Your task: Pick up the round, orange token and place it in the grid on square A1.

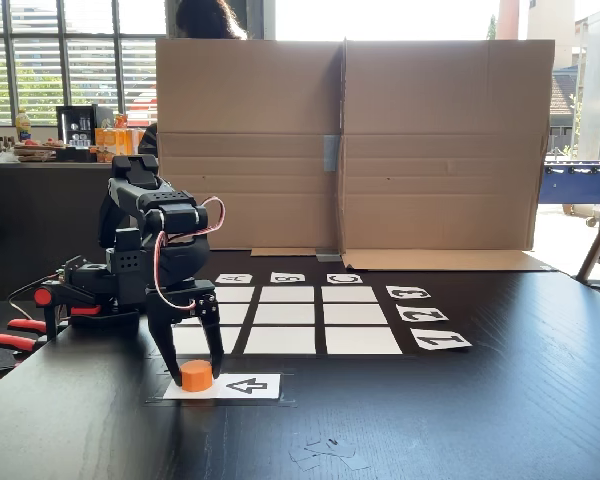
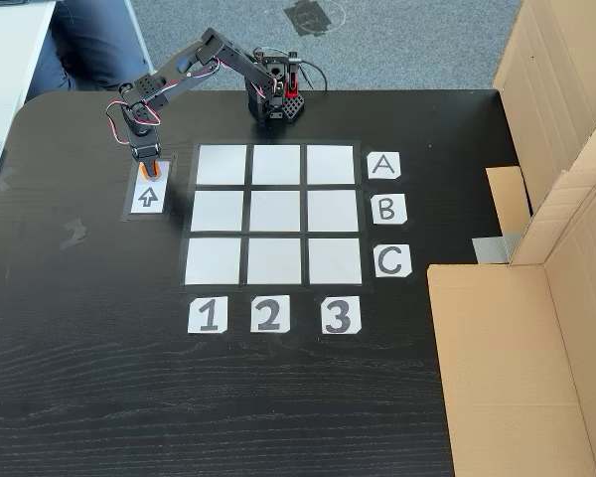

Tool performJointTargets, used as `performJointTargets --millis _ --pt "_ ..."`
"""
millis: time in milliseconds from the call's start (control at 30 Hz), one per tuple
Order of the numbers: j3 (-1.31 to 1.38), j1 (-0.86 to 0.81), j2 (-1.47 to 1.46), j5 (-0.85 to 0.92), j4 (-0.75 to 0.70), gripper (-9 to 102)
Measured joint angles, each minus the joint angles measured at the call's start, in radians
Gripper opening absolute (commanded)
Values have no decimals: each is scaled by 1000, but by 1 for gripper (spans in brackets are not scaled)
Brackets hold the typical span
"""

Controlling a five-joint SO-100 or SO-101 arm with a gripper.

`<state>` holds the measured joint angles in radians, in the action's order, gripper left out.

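Gripper stands at lower left of centre in a fixed view, fingers pointing down and spread to either side of the orange token; contact with the token's sides cannot be confirmed. The token sits on the end of the white arrow card, on the black table, just in front of the near-left corner of the grid. In the other fixed view the token lies at upper left, left of the grid, whose square A1 is bare white, in line with the A card and the 1 card.
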<state>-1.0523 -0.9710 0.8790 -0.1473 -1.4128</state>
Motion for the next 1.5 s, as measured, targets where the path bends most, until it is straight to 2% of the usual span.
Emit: performJointTargets --millis 333,767,1033,1500 --pt "0 0 23 0 3 2" --pt "-55 -72 364 3 -11 1" --pt "-264 -98 638 31 -2 1" --pt "-844 -35 1180 94 -12 1"
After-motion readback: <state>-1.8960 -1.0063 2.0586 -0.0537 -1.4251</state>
